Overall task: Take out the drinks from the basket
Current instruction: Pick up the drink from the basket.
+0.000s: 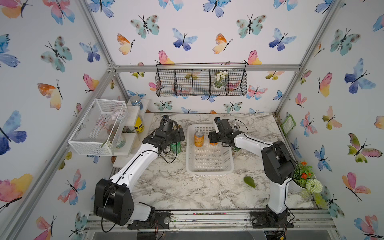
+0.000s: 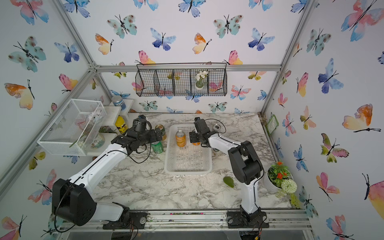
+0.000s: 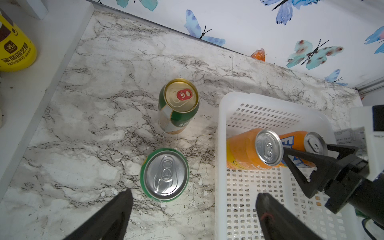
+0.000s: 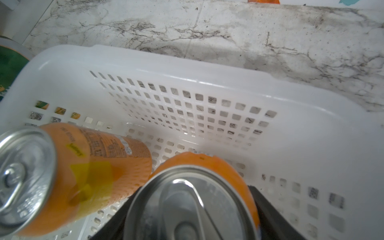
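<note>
The white basket (image 1: 209, 171) (image 3: 220, 128) holds two upright orange cans. My right gripper (image 1: 214, 137) (image 4: 193, 207) reaches into it, its black fingers pressed on both sides of the right-hand orange can (image 4: 197, 164) (image 2: 195, 143). The other orange can (image 1: 199, 138) (image 4: 62, 166) stands free beside it. My left gripper (image 1: 176, 135) (image 3: 195, 193) hangs open and empty left of the basket, above a bright green can (image 3: 165, 173) (image 1: 175, 148). A dark green gold-topped can (image 3: 178, 104) stands behind that. A silver can (image 1: 235, 127) stands right of the basket.
Another dark green can (image 1: 235, 150) stands under the right forearm. Left shelf (image 3: 52, 62) carries a yellow jar (image 1: 138, 124) and a blue canister (image 1: 136, 101), with a white mesh box (image 1: 97, 126) in front. A green leaf (image 1: 249, 181) and flower pot (image 1: 303, 178) are front right.
</note>
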Robot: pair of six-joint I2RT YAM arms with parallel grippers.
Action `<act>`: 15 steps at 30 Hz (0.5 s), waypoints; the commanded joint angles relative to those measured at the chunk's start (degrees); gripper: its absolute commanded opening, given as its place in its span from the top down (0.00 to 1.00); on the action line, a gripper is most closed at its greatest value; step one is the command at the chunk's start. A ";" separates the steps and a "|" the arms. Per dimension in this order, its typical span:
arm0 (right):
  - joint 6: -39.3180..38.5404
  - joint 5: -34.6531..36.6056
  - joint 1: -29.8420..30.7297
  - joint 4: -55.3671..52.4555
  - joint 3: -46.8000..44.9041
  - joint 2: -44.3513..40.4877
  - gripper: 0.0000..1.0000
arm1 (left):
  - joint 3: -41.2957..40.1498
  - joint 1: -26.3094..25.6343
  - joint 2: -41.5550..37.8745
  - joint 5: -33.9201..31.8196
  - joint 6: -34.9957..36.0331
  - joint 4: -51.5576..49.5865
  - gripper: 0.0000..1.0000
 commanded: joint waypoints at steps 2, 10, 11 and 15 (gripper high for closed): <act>-0.53 -0.75 0.31 -0.38 0.15 -7.80 0.42 | -0.34 0.18 0.63 1.87 0.06 -0.29 0.01; 0.34 -2.02 0.32 -1.60 -4.17 -18.94 0.43 | -0.42 0.23 0.90 2.60 -0.16 -0.29 0.01; 0.43 -1.86 0.28 -1.70 -4.92 -20.41 0.43 | -0.42 0.18 0.90 2.69 -0.12 -0.29 0.01; 0.87 -1.17 0.25 -2.22 -7.97 -25.46 0.43 | -0.41 0.16 0.97 3.01 -0.24 -0.29 0.01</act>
